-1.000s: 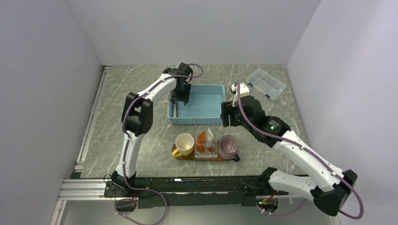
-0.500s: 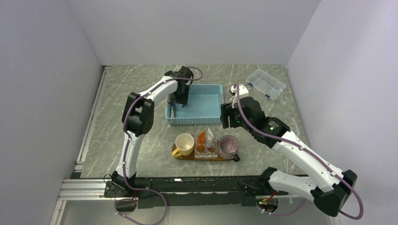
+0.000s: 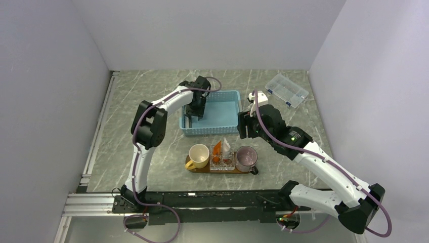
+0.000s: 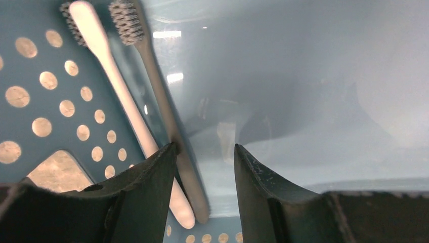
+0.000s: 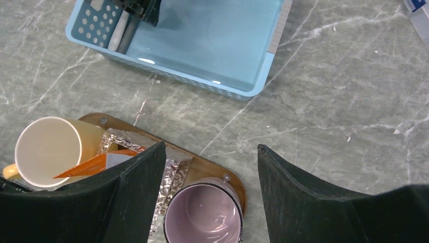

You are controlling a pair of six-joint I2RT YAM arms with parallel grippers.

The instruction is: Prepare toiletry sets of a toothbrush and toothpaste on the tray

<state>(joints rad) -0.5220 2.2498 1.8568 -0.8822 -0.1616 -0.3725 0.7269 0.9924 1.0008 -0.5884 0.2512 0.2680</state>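
A whitish toothbrush [image 4: 116, 86] and a grey toothbrush [image 4: 152, 76] lie side by side on the floor of the blue basket [image 3: 210, 131], by its left wall. My left gripper [image 4: 205, 147] reaches down into the basket, open; its left fingertip touches the grey handle, and the gap beside it is bare. An orange toothpaste [image 3: 217, 148] and a white-silver toothpaste [image 3: 226, 146] stand in a clear holder on the brown tray [image 5: 212, 169]. Above the tray's right end hovers my right gripper [image 5: 210, 147], open and holding nothing.
On the tray, a yellow cup [image 3: 199, 154] stands left of the clear holder [image 3: 222, 162] and a purple cup [image 3: 246, 158] right of it. A clear compartment box [image 3: 287, 90] lies at the back right. Grey walls close in the marble table.
My left gripper has shifted a little nearer inside the basket and its jaws have narrowed. The right arm has barely moved.
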